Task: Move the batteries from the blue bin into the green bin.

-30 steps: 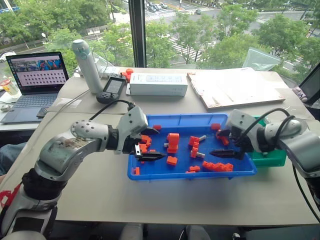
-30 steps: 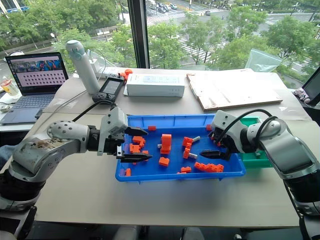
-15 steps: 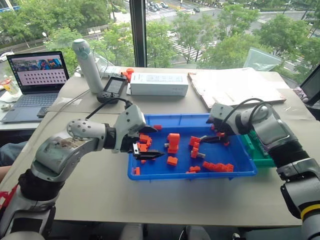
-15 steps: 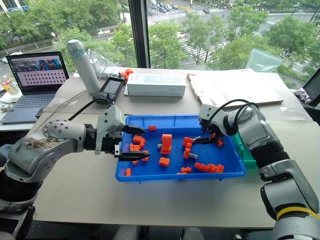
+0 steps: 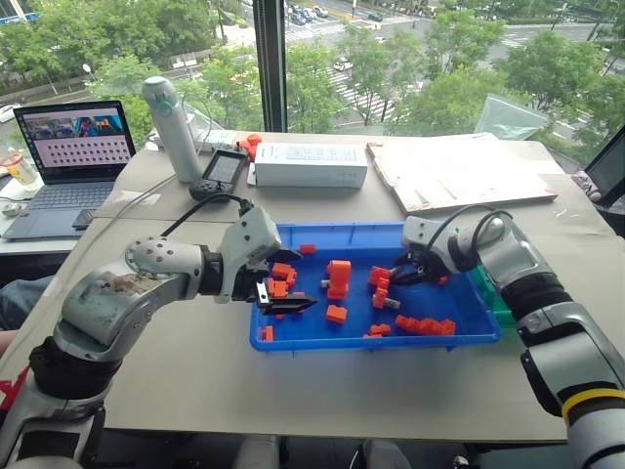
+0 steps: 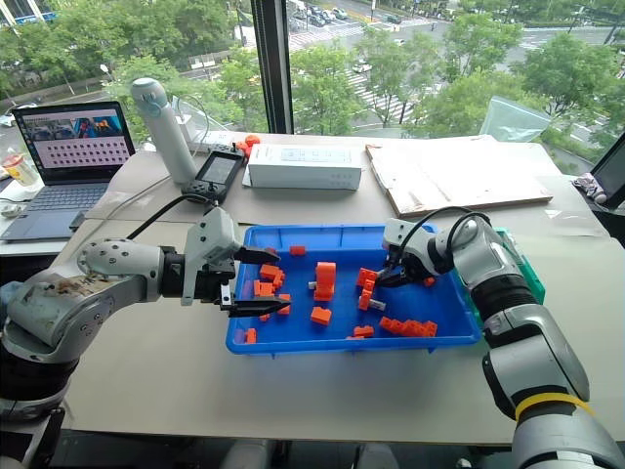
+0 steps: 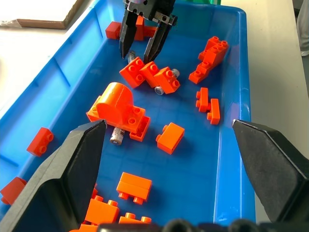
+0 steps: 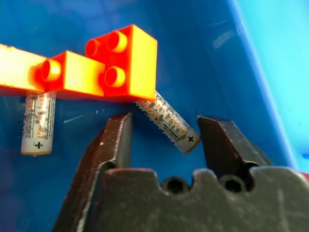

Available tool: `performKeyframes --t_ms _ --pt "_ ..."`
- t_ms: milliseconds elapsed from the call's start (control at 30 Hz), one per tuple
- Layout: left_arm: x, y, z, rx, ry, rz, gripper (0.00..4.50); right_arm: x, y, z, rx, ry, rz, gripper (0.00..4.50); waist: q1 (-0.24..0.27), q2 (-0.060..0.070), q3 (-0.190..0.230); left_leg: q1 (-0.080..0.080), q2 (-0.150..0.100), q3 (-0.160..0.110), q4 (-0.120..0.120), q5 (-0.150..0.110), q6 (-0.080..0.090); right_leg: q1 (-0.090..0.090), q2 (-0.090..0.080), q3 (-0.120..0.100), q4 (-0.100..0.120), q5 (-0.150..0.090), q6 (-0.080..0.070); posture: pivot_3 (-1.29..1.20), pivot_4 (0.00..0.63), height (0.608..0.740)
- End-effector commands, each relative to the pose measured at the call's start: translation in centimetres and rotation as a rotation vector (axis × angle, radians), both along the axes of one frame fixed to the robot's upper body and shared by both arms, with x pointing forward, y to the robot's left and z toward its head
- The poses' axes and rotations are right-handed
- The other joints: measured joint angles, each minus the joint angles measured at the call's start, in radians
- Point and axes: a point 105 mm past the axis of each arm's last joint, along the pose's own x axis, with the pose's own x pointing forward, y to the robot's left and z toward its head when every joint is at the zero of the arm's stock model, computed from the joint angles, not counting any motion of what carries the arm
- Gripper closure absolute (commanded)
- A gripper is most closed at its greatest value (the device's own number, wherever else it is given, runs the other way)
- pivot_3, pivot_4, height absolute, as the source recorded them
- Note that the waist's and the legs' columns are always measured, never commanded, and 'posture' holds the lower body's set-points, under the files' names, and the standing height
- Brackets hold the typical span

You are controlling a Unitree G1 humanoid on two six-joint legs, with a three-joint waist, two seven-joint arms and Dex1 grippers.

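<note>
Right wrist view, right tool (image 8: 164,137) narrow — fingers astride a battery (image 8: 166,124), not clamped, left tool (image 7: 169,174) wide.

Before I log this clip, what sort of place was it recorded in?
Likely an upper-floor office or lab: a worktable by a large window overlooking treetops and a street, with an open laptop and a handheld controller on the desks.

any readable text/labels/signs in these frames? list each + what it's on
"+": near the end of the battery lying between the right end effector's fingers.
"+": on the second battery, half under the orange blocks.
Print along both batteries: too blurred to read.
Laptop screen, white box, handheld device: too small to read.
</note>
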Motion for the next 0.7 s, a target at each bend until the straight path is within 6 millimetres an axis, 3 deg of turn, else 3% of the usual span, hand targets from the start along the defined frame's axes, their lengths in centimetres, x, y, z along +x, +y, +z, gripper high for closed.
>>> performKeyframes --t_ms 33,100,200,300,400,533,700 --pt "-0.3 -0.2 1.0 0.001 -0.048 -0.017 0.0 -0.7 -0.1 1.3 0.003 -0.009 0.025 3.82 -0.002 0.0 0.0 0.0 0.0 0.0 0.0 0.0 0.0 0.0 0.0 0.0 0.0 0.0 0.0 0.0 0.15 0.74" --pt "-0.3 -0.3 1.0 -0.001 -0.047 -0.027 0.0 -0.9 -0.2 2.1 0.002 -0.039 0.024 4.25 -0.002 0.0 0.0 0.0 0.0 0.0 0.0 0.0 0.0 0.0 0.0 0.0 0.001 0.0 0.0 0.0 0.15 0.74" --pt "-0.3 -0.5 1.1 -0.006 -0.046 -0.038 0.0 -1.2 -0.1 3.6 0.021 -0.075 0.028 4.25 -0.002 0.0 0.0 -0.001 0.0 0.0 0.0 0.0 0.0 0.0 0.0 0.0 0.001 0.0 0.0 0.0 0.15 0.74" --pt "-0.3 -1.0 1.5 -0.034 -0.04 -0.065 0.0 -1.7 -0.8 7.6 0.081 -0.144 -0.007 4.25 0.001 0.0 0.0 -0.001 0.0 0.0 0.0 0.0 0.0 0.0 0.0 0.0 0.001 0.0 0.0 0.0 0.15 0.74" --pt "-0.3 -1.4 1.6 -0.051 -0.035 -0.081 0.0 -2.1 -2.3 10.0 0.098 -0.191 -0.071 4.25 0.007 0.001 0.001 -0.001 0.0 0.0 0.0 0.0 0.0 0.0 0.0 0.0 0.001 0.0 0.0 0.0 0.15 0.74" --pt "-0.4 -2.4 2.5 -0.121 -0.029 -0.125 0.0 -2.4 -8.8 13.7 -0.019 -0.348 -0.301 4.25 0.014 0.001 0.001 -0.001 0.0 0.0 0.0 0.0 -0.001 -0.001 0.0 0.0 -0.001 0.0 0.0 0.0 0.15 0.74" --pt "-0.6 -3.3 3.5 -0.203 -0.019 -0.171 0.0 -4.1 -13.5 12.4 -0.147 -0.295 -0.449 4.25 0.01 0.0 0.001 -0.001 0.0 0.002 0.0 -0.001 0.0 0.0 -0.002 0.0 -0.002 0.0 -0.001 0.0 0.15 0.74"
